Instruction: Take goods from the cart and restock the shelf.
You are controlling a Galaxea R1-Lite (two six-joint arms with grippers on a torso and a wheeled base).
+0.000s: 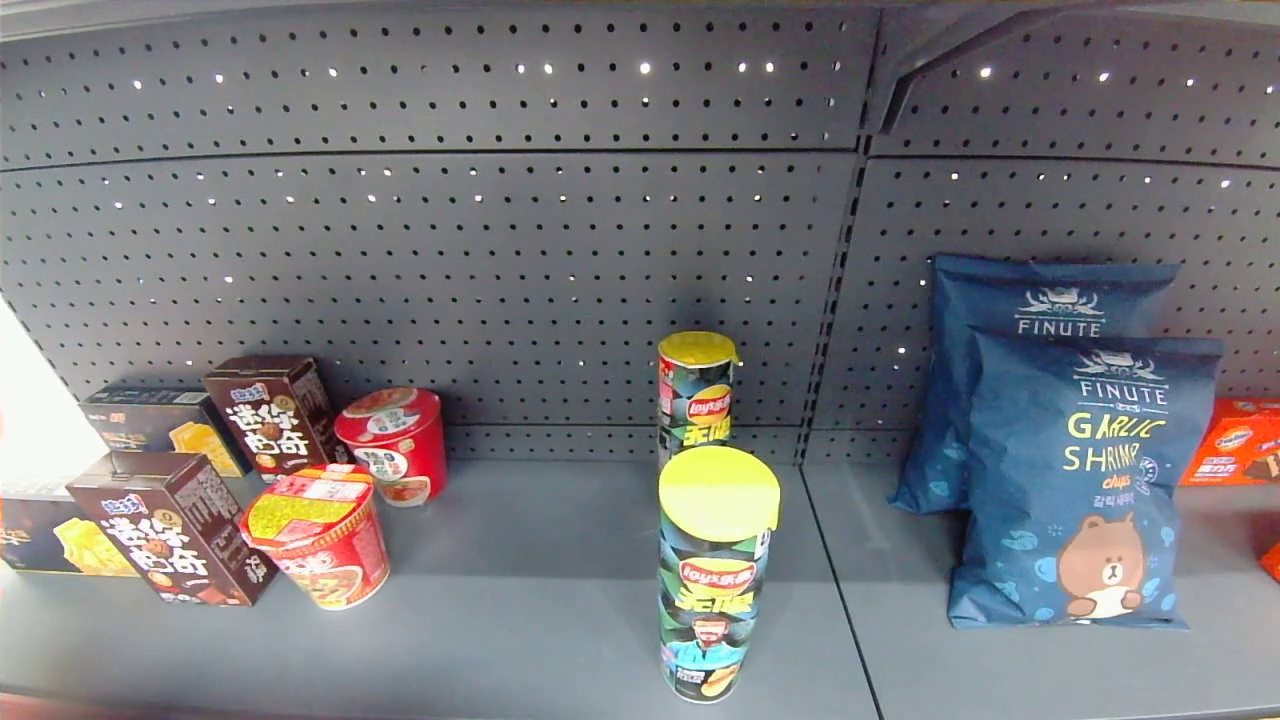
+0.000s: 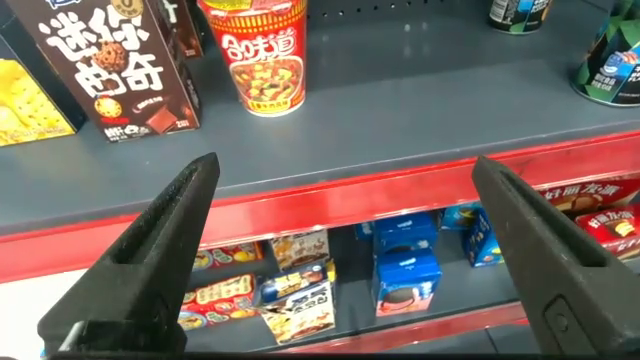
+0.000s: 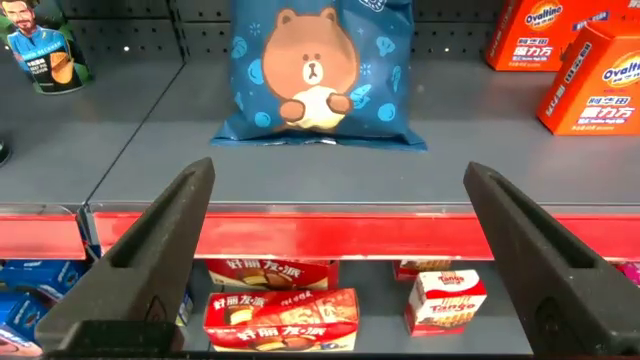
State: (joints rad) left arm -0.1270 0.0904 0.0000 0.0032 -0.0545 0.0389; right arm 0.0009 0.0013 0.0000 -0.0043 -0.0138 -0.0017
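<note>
The grey shelf (image 1: 560, 600) carries two chip cans with yellow lids, one in front (image 1: 715, 575) and one behind (image 1: 696, 395). At its left stand two red cup noodles (image 1: 320, 535) and brown biscuit boxes (image 1: 175, 525). Two blue snack bags (image 1: 1085, 490) lean at the right. My left gripper (image 2: 345, 270) hangs open and holds nothing, in front of the red shelf edge (image 2: 350, 195), below a cup noodle (image 2: 262, 55) and a brown box (image 2: 110, 65). My right gripper (image 3: 345, 270) is open and holds nothing, in front of the bear-print bag (image 3: 318, 70).
Orange boxes (image 1: 1235, 440) stand at the far right of the shelf. A perforated back panel (image 1: 500, 250) closes it off behind. The lower shelf holds blue packs (image 2: 405, 265) and red boxes (image 3: 280, 315). Bare shelf lies between the cup noodles and the cans.
</note>
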